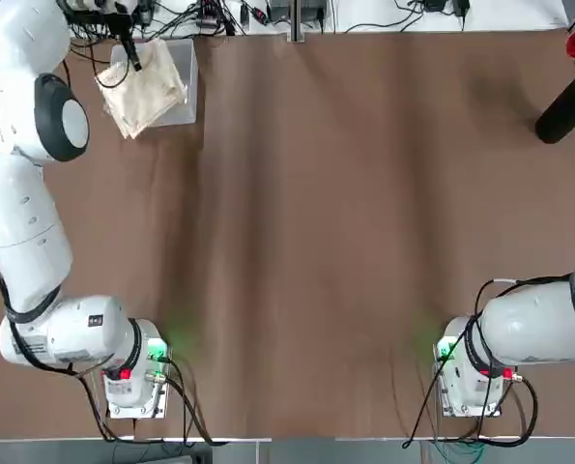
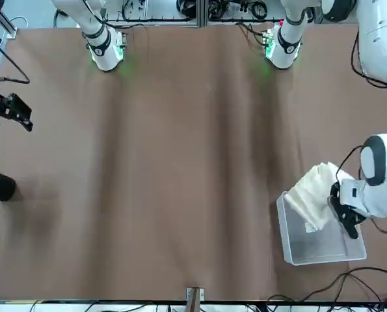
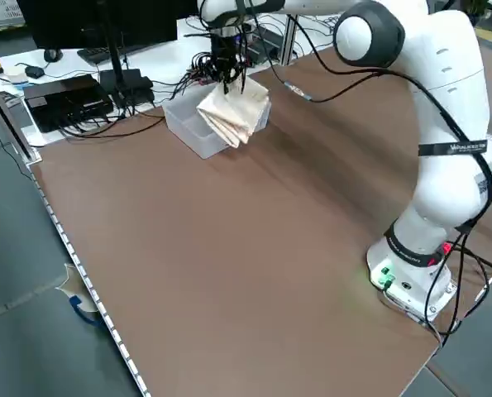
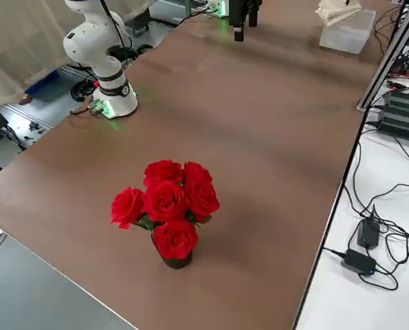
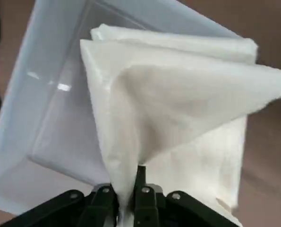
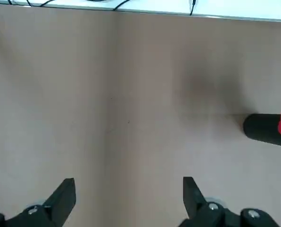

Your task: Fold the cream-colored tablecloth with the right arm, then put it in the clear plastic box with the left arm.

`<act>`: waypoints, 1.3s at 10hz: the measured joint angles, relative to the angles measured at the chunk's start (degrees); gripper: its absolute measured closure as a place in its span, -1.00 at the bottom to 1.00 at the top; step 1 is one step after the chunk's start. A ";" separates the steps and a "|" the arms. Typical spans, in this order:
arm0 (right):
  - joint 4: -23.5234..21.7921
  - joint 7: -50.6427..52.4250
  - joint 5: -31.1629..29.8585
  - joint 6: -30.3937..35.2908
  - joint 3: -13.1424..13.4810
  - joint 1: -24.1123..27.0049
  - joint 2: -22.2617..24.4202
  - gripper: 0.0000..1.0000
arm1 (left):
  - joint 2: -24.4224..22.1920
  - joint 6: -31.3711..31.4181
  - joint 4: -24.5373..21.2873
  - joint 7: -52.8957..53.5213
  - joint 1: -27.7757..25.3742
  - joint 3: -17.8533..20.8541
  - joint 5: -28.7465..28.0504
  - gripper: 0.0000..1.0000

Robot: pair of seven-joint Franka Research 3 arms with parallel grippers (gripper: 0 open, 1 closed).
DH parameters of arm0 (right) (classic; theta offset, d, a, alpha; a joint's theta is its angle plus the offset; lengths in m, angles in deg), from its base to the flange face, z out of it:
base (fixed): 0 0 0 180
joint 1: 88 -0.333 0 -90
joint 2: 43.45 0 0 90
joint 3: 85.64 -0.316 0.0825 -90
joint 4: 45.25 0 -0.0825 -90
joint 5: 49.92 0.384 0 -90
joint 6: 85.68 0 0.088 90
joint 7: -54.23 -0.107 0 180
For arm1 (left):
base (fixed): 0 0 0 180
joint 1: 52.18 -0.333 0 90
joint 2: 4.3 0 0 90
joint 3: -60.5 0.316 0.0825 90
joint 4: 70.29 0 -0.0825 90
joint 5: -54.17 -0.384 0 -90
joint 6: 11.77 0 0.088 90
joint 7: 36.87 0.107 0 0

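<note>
The folded cream-colored tablecloth (image 1: 144, 92) hangs from my left gripper (image 1: 129, 53), which is shut on its top edge. It hangs over the clear plastic box (image 1: 185, 70) at the table's far left corner, its lower end over the box's rim. The left wrist view shows the tablecloth (image 5: 178, 94) pinched between the fingers (image 5: 142, 191) above the box (image 5: 55, 99). In the front view the tablecloth (image 2: 312, 195) droops over the box (image 2: 323, 250). My right gripper (image 6: 128, 196) is open and holds nothing, hovering above bare table at the robot's right side (image 2: 10, 109).
A dark vase of red roses (image 4: 166, 210) stands at the table's far right (image 1: 565, 108). Cables and electronics (image 3: 72, 95) lie beyond the table's far edge, behind the box. The brown table (image 1: 345, 213) stretches between the arms' bases.
</note>
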 joint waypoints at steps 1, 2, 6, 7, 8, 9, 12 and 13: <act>-0.07 0.02 0.00 -0.01 -0.01 -0.03 0.00 -1.00 | 0.52 2.58 0.00 -0.03 0.73 0.00 -2.38 0.74; -0.12 0.03 0.00 -0.01 -0.02 -0.11 0.00 -1.00 | 0.98 4.76 0.00 -0.40 1.46 0.02 -4.89 0.74; -0.14 1.25 -0.03 -0.01 0.15 -0.18 0.03 -1.00 | 2.07 8.50 0.00 -2.20 2.42 0.05 -9.72 0.74; -0.14 2.00 -0.05 0.00 0.29 -0.18 0.10 -1.00 | 2.16 8.54 -0.04 -4.29 2.40 0.08 -9.75 0.71; -0.14 2.43 -0.06 0.00 0.38 -0.18 0.23 -1.00 | 2.20 8.54 -0.09 -7.39 2.38 0.13 -9.79 0.46; -0.14 2.80 -0.06 0.00 0.41 -0.18 0.41 -1.00 | 2.20 8.54 -0.08 -9.51 2.36 0.25 -9.87 0.17; -0.14 6.43 -0.06 0.73 0.60 -0.18 1.08 -1.00 | 1.45 8.46 0.46 -10.63 2.37 0.28 -10.02 -0.74; -0.16 6.49 -0.06 0.79 0.68 -0.18 1.19 -1.00 | 0.23 6.84 0.66 -11.50 2.35 0.31 -10.16 -0.99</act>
